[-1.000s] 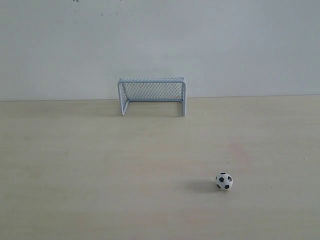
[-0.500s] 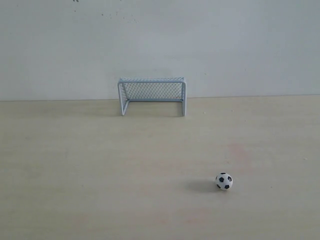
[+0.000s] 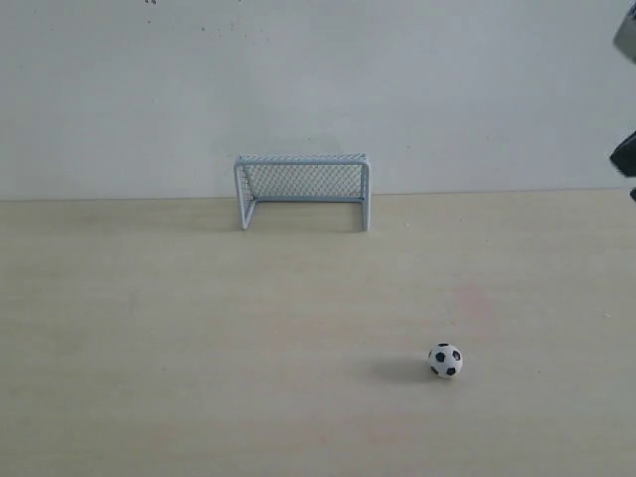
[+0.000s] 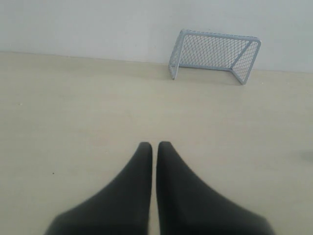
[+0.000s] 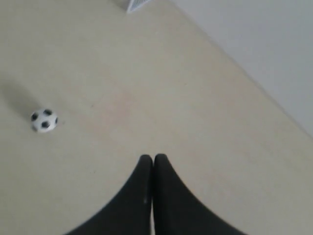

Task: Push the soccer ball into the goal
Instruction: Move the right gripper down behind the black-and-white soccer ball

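The small black-and-white soccer ball (image 3: pixel 445 360) rests on the pale table toward the front right, well away from the goal (image 3: pixel 303 189), which stands at the back against the wall with its mouth facing forward. A dark bit of the right arm (image 3: pixel 626 154) shows at the exterior view's right edge. In the right wrist view my right gripper (image 5: pixel 153 157) is shut and empty, with the soccer ball (image 5: pixel 44 120) off to one side, apart from it. My left gripper (image 4: pixel 154 145) is shut and empty, pointing toward the goal (image 4: pixel 215 55) far ahead.
The pale wooden table (image 3: pixel 199 328) runs back to a plain white wall (image 3: pixel 318 79). A corner of the goal (image 5: pixel 137 4) shows at the edge of the right wrist view. Nothing else stands on the table.
A dark part of the right arm has come into the exterior view at its right edge. The ball and goal have not moved.
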Tool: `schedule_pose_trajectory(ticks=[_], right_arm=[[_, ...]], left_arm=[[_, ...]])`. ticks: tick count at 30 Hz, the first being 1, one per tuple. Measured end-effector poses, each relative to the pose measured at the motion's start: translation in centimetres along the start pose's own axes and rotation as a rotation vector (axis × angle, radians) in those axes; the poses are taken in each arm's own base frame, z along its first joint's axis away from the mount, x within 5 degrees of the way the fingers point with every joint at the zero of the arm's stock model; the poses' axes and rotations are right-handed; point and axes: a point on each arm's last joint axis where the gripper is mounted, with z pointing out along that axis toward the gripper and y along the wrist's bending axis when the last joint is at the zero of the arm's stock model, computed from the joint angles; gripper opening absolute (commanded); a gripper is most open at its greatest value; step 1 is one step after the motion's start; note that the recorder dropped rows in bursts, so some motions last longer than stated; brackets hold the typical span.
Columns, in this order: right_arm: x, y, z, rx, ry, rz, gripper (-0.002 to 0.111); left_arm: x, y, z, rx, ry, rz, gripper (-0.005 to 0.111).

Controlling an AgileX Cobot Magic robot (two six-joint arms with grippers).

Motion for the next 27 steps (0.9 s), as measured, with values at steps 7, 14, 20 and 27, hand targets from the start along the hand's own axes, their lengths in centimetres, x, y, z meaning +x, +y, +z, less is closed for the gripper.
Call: schedule_pose_trajectory(ticks=[7,14,20,27], right_arm=[[2.0,1.2,7.1,-0.407,0.193,-0.158,0.0],[1.6,5.1,12.1,-0.665,0.192,-0.428,0.0],[1.3,8.3,14.9,-0.732,0.28,-0.723,0.0],[0.8,9.3,16.6,-0.669,0.289,-0.868,0.0]], left_arm=[[0.0,0.0,0.0,0.0,0.0,0.0,0.004],[0.0,0.0,0.0,0.0,0.0,0.0,0.004],[0.0,0.0,0.0,0.0,0.0,0.0,0.004],[0.0,0.0,0.0,0.0,0.0,0.0,0.004]])
